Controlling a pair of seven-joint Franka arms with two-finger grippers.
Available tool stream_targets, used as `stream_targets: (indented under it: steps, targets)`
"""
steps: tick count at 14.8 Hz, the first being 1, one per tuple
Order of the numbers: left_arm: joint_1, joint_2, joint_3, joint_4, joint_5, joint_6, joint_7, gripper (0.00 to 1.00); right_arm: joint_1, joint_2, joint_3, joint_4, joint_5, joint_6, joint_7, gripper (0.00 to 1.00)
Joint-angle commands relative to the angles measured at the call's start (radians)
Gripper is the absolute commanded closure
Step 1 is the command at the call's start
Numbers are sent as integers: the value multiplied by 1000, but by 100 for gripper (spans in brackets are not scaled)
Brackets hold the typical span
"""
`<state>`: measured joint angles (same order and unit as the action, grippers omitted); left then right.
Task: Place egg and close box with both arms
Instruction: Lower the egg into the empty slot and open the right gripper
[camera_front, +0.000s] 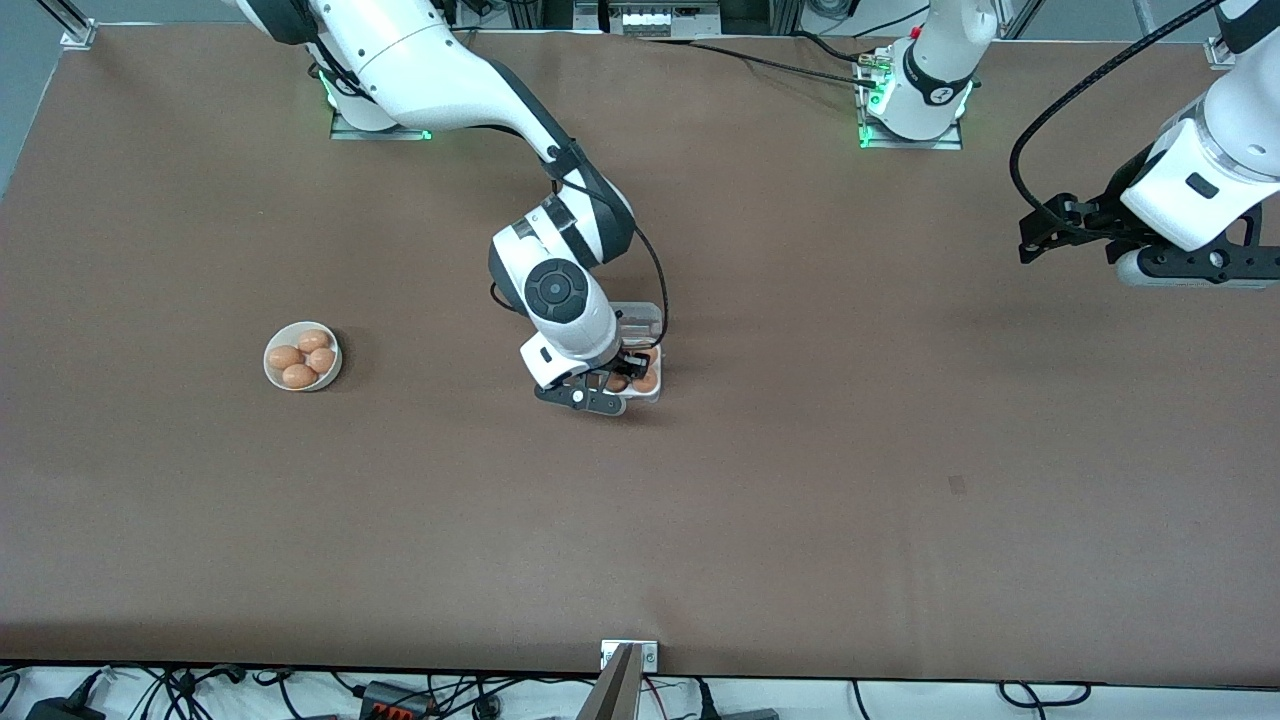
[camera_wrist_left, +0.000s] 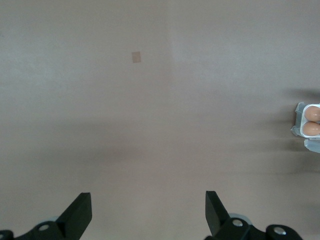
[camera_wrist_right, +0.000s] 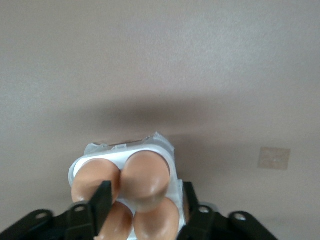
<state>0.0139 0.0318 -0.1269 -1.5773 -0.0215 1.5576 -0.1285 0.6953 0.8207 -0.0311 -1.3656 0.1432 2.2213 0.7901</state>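
Observation:
The box (camera_front: 648, 322) sits mid-table with its clear lid open toward the robots' bases. Its pale tray (camera_wrist_right: 161, 146) holds brown eggs (camera_wrist_right: 145, 177) in all its cells. My right gripper (camera_front: 622, 372) is low over the tray, open, with its fingers (camera_wrist_right: 102, 200) on either side of one egg (camera_wrist_right: 155, 217) and not pressing it. My left gripper (camera_front: 1045, 235) is open and empty, held in the air over the left arm's end of the table and waiting. In the left wrist view (camera_wrist_left: 148, 210) the box (camera_wrist_left: 310, 122) shows at the edge with two eggs.
A round white bowl (camera_front: 272, 372) with several brown eggs stands toward the right arm's end of the table. A small tape mark (camera_front: 957, 485) lies on the brown table, nearer to the front camera than the box. Black cables hang by the left arm.

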Motion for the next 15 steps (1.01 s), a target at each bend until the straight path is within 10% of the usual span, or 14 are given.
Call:
stream_targets:
  steps: [1, 15]
  targets:
    - [-2, 8, 3, 25, 9, -11, 18, 0, 18, 5, -10, 22, -31, -3, 27, 17]
    - [-5, 17, 3, 25, 9, -11, 6, 0, -28, -296, -112, 14, -143, -294, -66, 0]
